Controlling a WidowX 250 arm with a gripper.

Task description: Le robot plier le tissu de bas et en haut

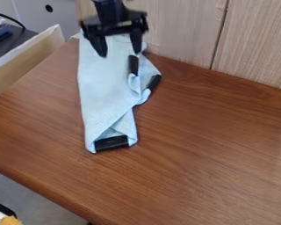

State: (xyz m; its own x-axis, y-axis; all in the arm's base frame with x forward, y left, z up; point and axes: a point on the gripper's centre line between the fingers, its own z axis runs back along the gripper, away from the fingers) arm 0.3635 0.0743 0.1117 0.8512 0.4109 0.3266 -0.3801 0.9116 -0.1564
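The gripper [119,54] is located at the upper left of the camera view, fingers directed downward over the far end of the cloth [99,79]. The two fingers are set wide apart, with part of the cloth visible between them; nothing is held. Whether the fingertips touch the fabric cannot be determined. The cloth, light blue, lies on the left half of the wooden table [207,149], its long axis running from the far edge toward the near side. Its left edge is nearly straight. The right side is irregular: the fabric is gathered into creases at mid-length, and a pointed section projects to the right. Two black strips are positioned on this side, an upper strip [133,65] below the right-hand finger in the view and an outer strip [154,82] along the edge of the projecting section. At the near end, the cloth is narrower, and a diagonal fold line meets a small recess bordered by a black band [112,143]. Behind the table stands a pale wood-grain panel [178,30] with a dark seam. A light-coloured board [25,57] runs at a slant along the far left of the table, with a dark object [16,41] beyond it. An orange-yellow item [11,220] is located at the lower left corner.
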